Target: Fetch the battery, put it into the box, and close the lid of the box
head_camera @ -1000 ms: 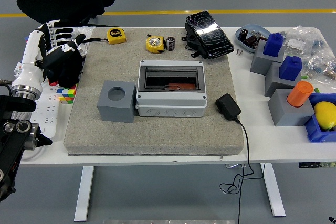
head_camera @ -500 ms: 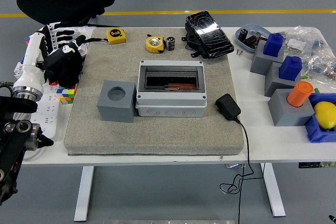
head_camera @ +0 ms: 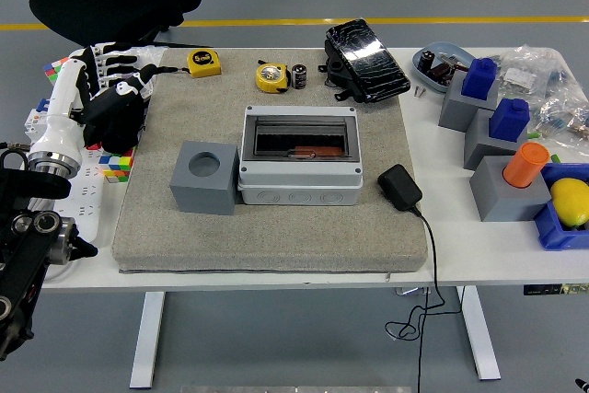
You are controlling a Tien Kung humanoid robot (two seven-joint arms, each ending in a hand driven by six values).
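The battery [head_camera: 299, 76], a small dark cylinder, stands at the back of the grey mat next to a yellow tape measure [head_camera: 271, 76]. The grey box [head_camera: 299, 158] sits mid-mat; through its dark window opening a copper-coloured part shows inside. I cannot tell how its lid stands. My left hand [head_camera: 115, 98], black with white fingertips, hovers at the mat's left edge, far left of both. Its fingers [head_camera: 110, 60] are spread and hold nothing. My right arm is out of view.
A grey block with a round hole [head_camera: 204, 178] touches the box's left side. A black charger [head_camera: 399, 187] lies to its right and a black case [head_camera: 366, 60] behind it. A second tape measure [head_camera: 204, 63] is at the back left. Grey and blue blocks [head_camera: 488, 108] crowd the right side.
My left arm has shifted slightly to the right, toward the mat. Nothing else has moved.
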